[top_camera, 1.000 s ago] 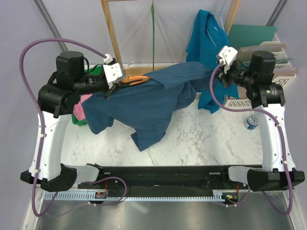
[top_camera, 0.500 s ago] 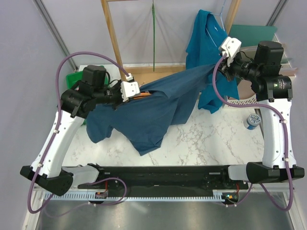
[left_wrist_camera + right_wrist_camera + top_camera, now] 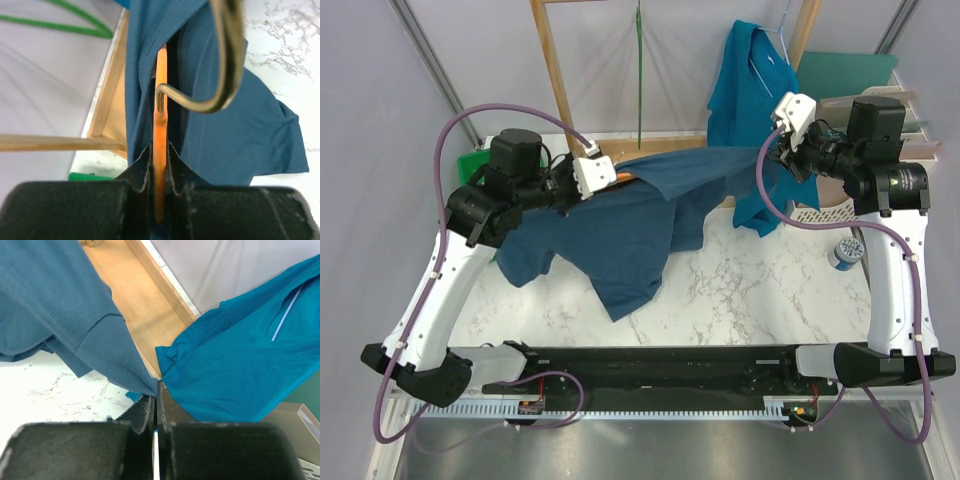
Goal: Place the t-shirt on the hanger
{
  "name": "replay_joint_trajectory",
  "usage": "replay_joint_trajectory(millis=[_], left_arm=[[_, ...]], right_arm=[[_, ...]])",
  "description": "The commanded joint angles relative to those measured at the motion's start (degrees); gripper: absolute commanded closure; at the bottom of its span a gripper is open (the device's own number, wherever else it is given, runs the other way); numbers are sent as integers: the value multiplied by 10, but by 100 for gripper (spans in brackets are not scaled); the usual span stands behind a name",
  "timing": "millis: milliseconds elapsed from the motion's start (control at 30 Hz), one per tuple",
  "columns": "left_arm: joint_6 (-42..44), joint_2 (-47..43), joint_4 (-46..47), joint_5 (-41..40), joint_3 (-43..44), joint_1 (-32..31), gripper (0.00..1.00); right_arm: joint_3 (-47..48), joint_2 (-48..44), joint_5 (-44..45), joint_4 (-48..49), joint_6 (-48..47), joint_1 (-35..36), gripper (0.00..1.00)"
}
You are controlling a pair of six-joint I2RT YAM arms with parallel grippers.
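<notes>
Worktop (image 3: 750,290): t-shirt (image 3: 620,235) is strung across its far side between the two arms. The lower half sags toward the marble; can't tell if it's touching.

Change over the last second: left gripper moved mostly down, taking its end of the shirt along. Right arm (image 3: 890,250) barely moved. The span is about the same, but much less orange shows at the collar end. My read is the hanger is going deeper into the shirt, so we're mid-insertion and not seated yet. The sleeve end on the right isn't over the hanger.

Teal shirt (image 3: 750,80) hangs right behind the right wrist, so there's some snag risk.

Hanger (image 3: 161,135): edge-on in the left wrist view, with navy cloth on both sides and the metal hook (image 3: 227,60) sticking out above the fabric.

Left jaws are clamped on the hanger's orange bar, with shirt folds lying against both fingers.

Right jaws are pressed together on a pinch of the navy shirt's edge, teal cloth just beside.
</notes>
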Motion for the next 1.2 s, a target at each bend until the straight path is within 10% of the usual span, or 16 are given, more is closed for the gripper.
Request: replay_joint_trajectory(millis=[0,200,300,467,667,1033,1167], left_arm=[[105,-32,-27,14,-44,-54,98],[98,-41,-55,2,-52,-62,98],[-41,-31,57,-99,-35,-22,98],[-154,-31,104,-12,-12,53,98],[86,-92,-54,76,-116,-82,98],[-57,-45,16,5,-9,-106,98],[-86,-30,56,-54,20,-85,98]], right_arm=[[10,-11,10,7,-20,-5,100],[44,14,27,23,-29,-6,100],[38,11,25,22,-30,-5,100],[15,-3,24,22,-26,-5,100],[12,-3,17,26,-20,-5,100],[-56,5,6,26,-55,0,100],[-101,-9,9,61,-13,0,64]])
